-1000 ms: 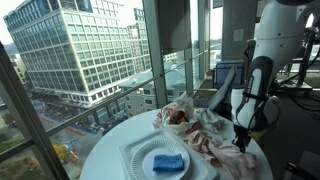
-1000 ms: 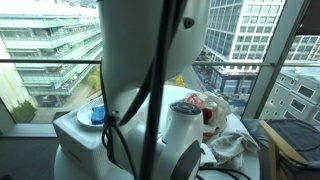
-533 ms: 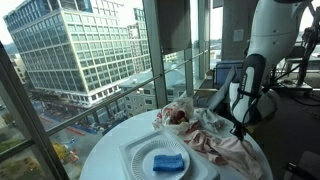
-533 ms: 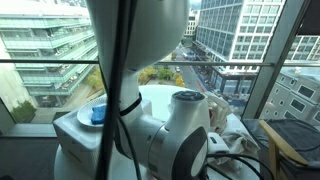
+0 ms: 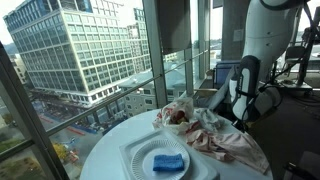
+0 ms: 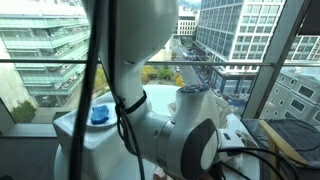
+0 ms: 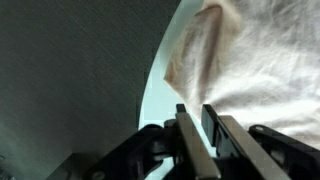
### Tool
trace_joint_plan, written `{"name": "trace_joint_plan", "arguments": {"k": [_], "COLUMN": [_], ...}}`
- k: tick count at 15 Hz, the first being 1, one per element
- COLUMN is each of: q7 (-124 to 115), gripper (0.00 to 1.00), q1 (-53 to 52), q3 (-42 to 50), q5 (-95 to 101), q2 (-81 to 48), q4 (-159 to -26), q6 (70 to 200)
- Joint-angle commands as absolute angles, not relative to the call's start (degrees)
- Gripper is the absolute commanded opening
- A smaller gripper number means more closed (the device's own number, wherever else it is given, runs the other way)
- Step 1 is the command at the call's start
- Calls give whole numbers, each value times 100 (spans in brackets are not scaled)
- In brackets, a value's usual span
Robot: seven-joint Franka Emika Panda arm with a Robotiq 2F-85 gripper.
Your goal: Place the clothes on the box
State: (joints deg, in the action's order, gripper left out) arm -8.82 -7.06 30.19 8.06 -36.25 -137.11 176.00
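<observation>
A heap of clothes, pale cream with red patches, lies on the round white table, at its far side. A white square box holding a blue sponge sits at the near side. My gripper hangs at the table's edge beside the clothes and holds nothing. In the wrist view the fingers are close together and empty, with pale cloth beyond them. In an exterior view the arm hides most of the clothes, and the sponge shows.
Floor-to-ceiling windows stand just behind the table. A chair stands behind the arm. In an exterior view the robot's body fills the middle of the picture.
The arm has drawn back from the clothes toward the table's edge and risen a little. In an exterior view it has swung across and now hides most of the clothes. The near end of the clothes has shifted toward the table's edge.
</observation>
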Motion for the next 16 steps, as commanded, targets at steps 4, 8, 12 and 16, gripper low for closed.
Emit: {"name": "trace_joint_plan", "arguments": {"k": [4,8,12,16], "q7": [-1129,-487,-191,-160], "gripper": [78,100,100,100], "q1": [-1721,-1096,-1077,-1374], "q3": [3583,2688,2331,2261], "q5": [569,742,809,743], "q2": [-3296,-2758,-2522,-2795], "q4": [-14292,-14725,-15040,-14820], "q6": [17756,17828,18073,18247]}}
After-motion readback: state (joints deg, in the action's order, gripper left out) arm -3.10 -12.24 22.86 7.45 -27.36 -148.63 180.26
